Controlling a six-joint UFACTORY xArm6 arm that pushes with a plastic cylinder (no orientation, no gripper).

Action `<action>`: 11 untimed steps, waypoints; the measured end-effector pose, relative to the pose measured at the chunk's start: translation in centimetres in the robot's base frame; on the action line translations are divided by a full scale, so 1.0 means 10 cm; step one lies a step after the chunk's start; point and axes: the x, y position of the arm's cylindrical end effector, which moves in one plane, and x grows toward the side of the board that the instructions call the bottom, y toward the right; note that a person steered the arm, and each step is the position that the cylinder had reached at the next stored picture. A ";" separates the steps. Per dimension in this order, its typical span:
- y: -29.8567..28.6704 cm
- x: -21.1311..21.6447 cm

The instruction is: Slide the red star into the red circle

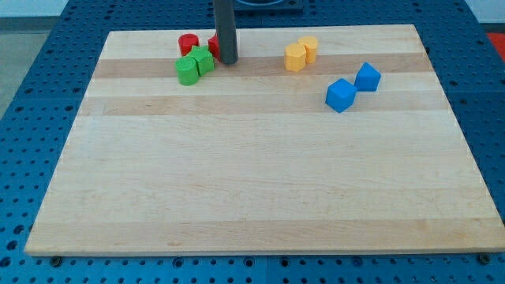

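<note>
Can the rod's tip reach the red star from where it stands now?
Probably yes: my tip already stands right beside the red star, which it partly hides; the green blocks lie toward the view's left, not between.

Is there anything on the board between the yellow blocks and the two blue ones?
No. In the camera view, only bare wood lies between the yellow blocks and the blue blocks. My tip sits apart, by the red and green blocks.

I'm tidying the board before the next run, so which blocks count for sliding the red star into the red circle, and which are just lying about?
In the job:
- red circle, at the view's top left
- red block, mostly hidden behind the rod, presumably the star
- my tip, just right of the green blocks

Lying about:
- two green blocks
- two yellow blocks
- two blue blocks
</note>
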 end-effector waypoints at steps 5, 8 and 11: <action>0.70 -0.61; -0.34 -0.51; -0.39 -0.54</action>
